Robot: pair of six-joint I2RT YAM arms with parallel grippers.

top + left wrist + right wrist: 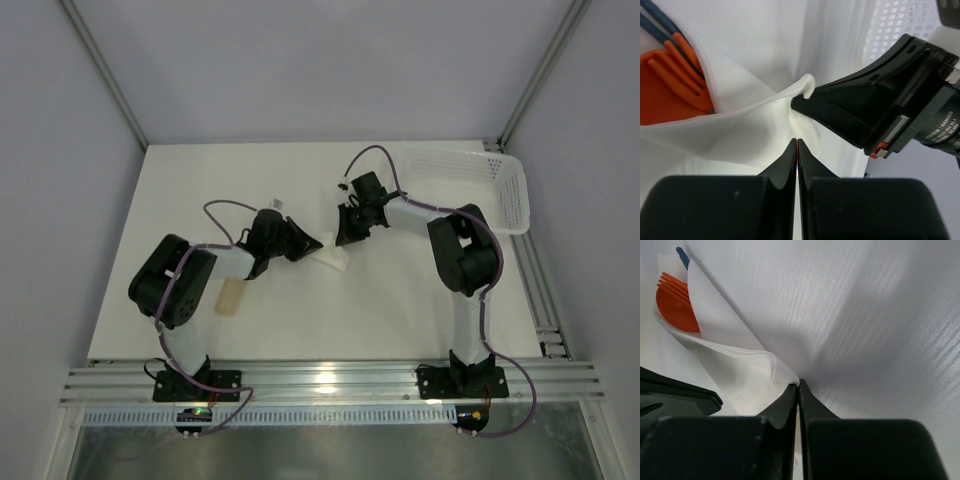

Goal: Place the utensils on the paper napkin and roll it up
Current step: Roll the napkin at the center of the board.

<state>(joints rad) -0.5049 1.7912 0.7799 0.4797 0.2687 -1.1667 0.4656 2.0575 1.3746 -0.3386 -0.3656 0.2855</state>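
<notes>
White paper napkin (333, 259), folded over the orange utensils (675, 82) at the middle of the desk (400, 300), lies between left gripper (316, 241) and right gripper (343, 236), both fully closed with tips against it, so roll gently and evenly to avoid tearing it.

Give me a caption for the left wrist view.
Left gripper and right gripper, both shut, at napkin folded over orange utensils.
</notes>
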